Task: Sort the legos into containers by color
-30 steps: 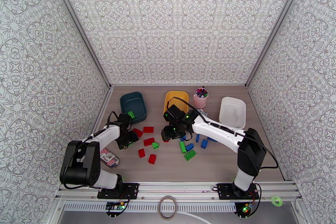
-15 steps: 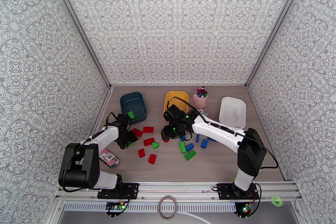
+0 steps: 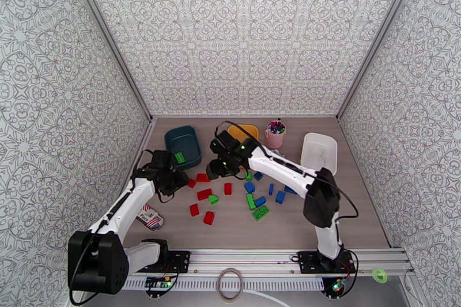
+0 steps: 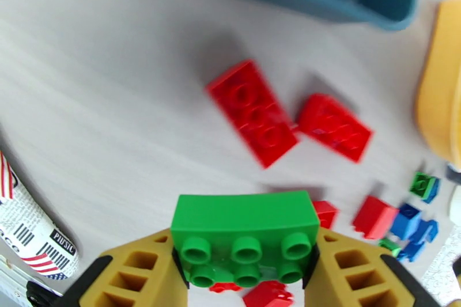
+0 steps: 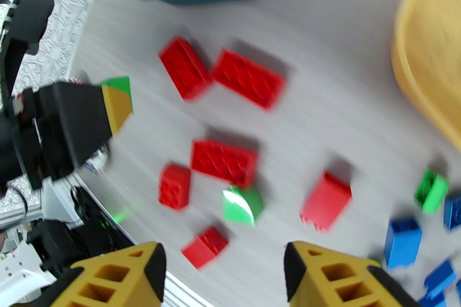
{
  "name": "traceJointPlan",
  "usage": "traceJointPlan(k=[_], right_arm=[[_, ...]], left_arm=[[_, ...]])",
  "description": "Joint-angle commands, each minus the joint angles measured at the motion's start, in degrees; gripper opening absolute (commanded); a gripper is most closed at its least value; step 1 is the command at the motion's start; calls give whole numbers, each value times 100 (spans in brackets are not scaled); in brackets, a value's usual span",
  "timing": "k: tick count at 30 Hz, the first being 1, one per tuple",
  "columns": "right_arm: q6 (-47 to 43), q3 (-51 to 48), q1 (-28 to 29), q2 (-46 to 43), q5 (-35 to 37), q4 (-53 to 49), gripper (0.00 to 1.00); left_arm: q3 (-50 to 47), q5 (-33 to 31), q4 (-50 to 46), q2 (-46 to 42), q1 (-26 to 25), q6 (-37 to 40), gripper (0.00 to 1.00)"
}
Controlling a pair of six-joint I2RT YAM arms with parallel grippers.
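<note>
1. Seen from above, a brown table carries three tubs along its far edge. A dark teal tub is at ten o'clock, a yellow tub at twelve and a white tub at two.
2. One small green lego lies inside the teal tub, at the tub's six o'clock end.
3. The left gripper is clamped on a green six-stud lego. It is held just at six o'clock of the teal tub.
4. The right gripper has its yellow fingers spread wide with nothing between them. It hangs over loose bricks near the table's middle.
5. Red legos lie scattered left of centre.
6. Blue legos and more green legos lie at three o'clock of the red ones.
7. A pink cup of pens stands between the yellow and white tubs.
8. A striped packet lies at eight o'clock, beside the left arm.
</note>
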Motion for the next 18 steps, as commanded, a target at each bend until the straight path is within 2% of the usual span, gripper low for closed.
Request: traceJointPlan(k=[1, 5, 10, 18], right_arm=[[-84, 807, 7, 423, -44, -333, 63], [-85, 1914, -75, 1029, -94, -623, 65], [63, 3071, -341, 1686, -654, -1091, 64], [8, 3001, -636, 1619, -770, -1079, 64]], left_arm=[[518, 148, -222, 118, 40, 68, 47], [1027, 221, -224, 502, 155, 185, 46], [1537, 275, -158, 1055, 347, 308, 45], [2354, 340, -96, 2090, 648, 475, 45]])
